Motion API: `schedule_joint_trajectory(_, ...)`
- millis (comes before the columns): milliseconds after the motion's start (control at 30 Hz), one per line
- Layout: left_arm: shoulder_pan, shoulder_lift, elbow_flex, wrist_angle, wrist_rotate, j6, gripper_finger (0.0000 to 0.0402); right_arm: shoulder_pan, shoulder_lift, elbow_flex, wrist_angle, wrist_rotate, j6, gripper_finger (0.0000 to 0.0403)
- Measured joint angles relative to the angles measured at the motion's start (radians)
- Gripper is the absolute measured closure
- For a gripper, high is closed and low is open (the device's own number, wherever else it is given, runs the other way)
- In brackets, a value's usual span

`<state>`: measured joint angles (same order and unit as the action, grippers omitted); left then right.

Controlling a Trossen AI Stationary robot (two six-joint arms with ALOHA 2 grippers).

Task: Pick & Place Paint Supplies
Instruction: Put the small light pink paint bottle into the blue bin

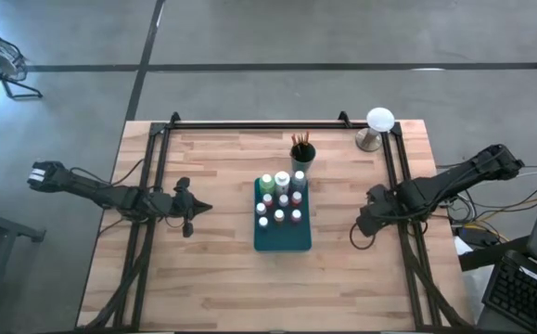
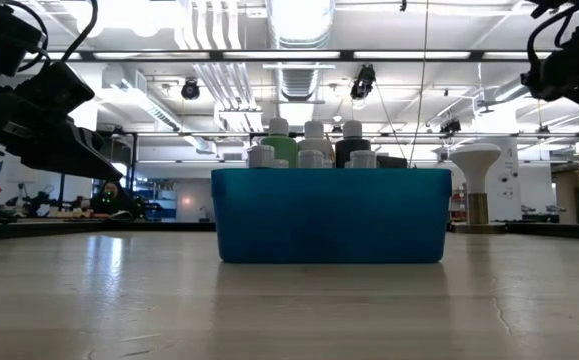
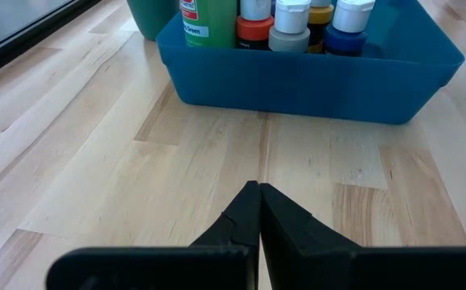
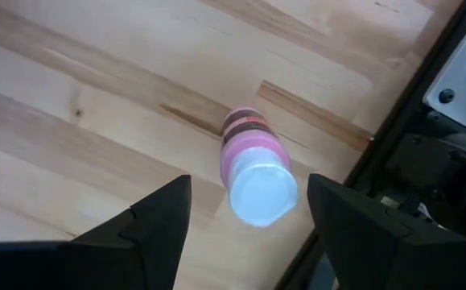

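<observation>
A teal tray [image 1: 282, 237] sits mid-table and holds several small white-capped paint bottles [image 1: 282, 198] and a taller light-green bottle [image 3: 208, 20]. Thin brushes [image 1: 300, 141] stand in a dark cup [image 1: 302, 158] at the tray's far end. A pink white-capped bottle [image 4: 253, 173] stands on the wood near the table's right rail. My right gripper [image 4: 249, 184] hovers open above it, with a finger on either side and a gap to each. In the high view that bottle is hidden under the arm. My left gripper [image 3: 258, 193] is shut, left of the tray and above the table.
A white-domed object on a metal stand [image 1: 377, 125] sits at the far right corner. Black frame rails [image 1: 152, 167] run along the left, right and far edges. Bare wood [image 1: 277, 288] lies in front of the tray. The right rail [image 4: 426, 153] is close beside the pink bottle.
</observation>
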<state>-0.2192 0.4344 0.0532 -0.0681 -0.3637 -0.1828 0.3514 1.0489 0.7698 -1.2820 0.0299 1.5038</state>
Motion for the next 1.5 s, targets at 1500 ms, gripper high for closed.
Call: schedule_joint_trajectory(1500,0.0,0.0,0.0,0.0,0.0,0.0,0.0394,-0.046,0.031,-0.044,0.032,-0.032,-0.027,0.028)
